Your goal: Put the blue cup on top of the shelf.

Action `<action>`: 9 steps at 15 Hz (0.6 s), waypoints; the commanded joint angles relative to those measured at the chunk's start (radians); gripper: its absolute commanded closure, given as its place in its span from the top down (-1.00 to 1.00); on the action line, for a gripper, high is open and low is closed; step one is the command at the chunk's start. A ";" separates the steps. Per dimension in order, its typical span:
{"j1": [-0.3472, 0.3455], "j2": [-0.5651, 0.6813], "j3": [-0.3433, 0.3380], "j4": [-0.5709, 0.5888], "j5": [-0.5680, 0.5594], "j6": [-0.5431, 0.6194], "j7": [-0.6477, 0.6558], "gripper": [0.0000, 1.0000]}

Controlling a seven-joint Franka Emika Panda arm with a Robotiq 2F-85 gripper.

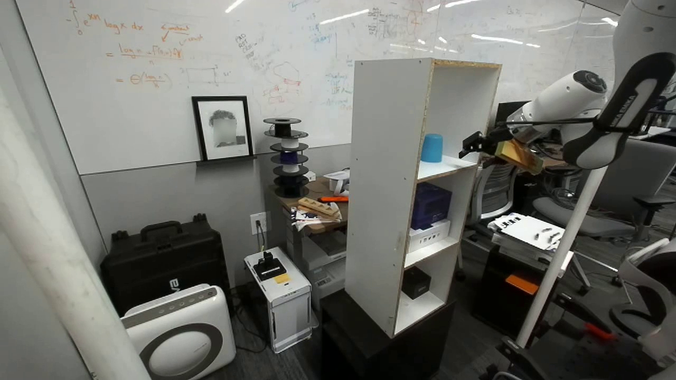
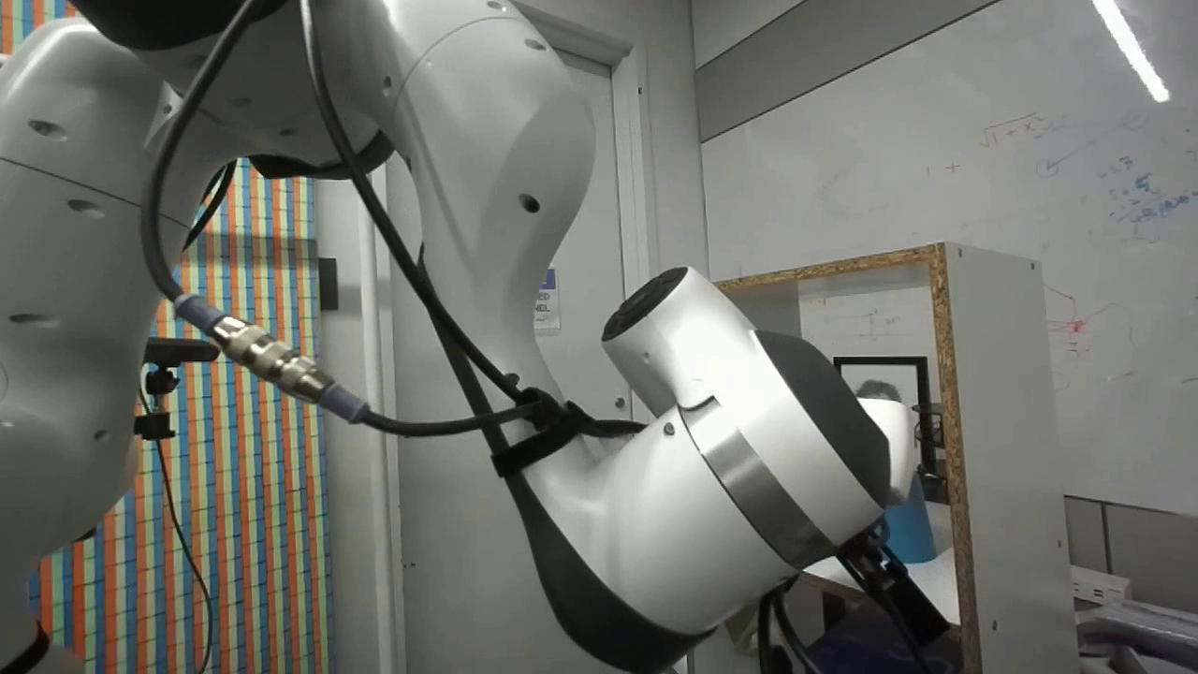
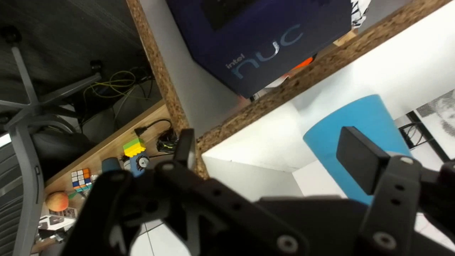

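The blue cup [image 1: 432, 148] stands wide end down on the floor of the top compartment of the white shelf [image 1: 385, 184]. In an exterior view the arm partly hides the cup [image 2: 910, 534] in front of the shelf [image 2: 1006, 421]. My gripper [image 1: 468, 145] is at the open front of that compartment, apart from the cup. In the wrist view my gripper [image 3: 273, 153] is open with nothing between its fingers. The right finger overlaps the cup [image 3: 355, 115], which lies behind it. The left finger is in front of the shelf's raw edge [image 3: 298, 83].
A dark blue-purple box [image 1: 432, 203] sits on a white box [image 1: 429, 236] in the middle compartment. A black box [image 1: 415, 282] is in the bottom one. The shelf's side walls and top board surround the cup. A chair [image 3: 26, 149] and a desk with small items are beyond the shelf.
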 commanded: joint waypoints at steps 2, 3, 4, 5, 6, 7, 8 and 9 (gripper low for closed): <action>0.018 -0.125 0.000 -0.077 -0.094 -0.015 0.063 1.00; 0.019 -0.131 0.001 -0.070 -0.107 -0.015 0.064 1.00; 0.021 -0.132 0.002 -0.054 -0.116 -0.020 0.062 1.00; 0.023 -0.131 0.003 -0.038 -0.127 -0.029 0.059 1.00; 0.028 -0.127 0.004 -0.019 -0.143 -0.043 0.054 1.00; 0.032 -0.125 0.006 -0.004 -0.162 -0.057 0.056 1.00; 0.038 -0.116 0.010 0.016 -0.184 -0.071 0.059 1.00; 0.044 -0.109 0.013 0.032 -0.210 -0.086 0.060 1.00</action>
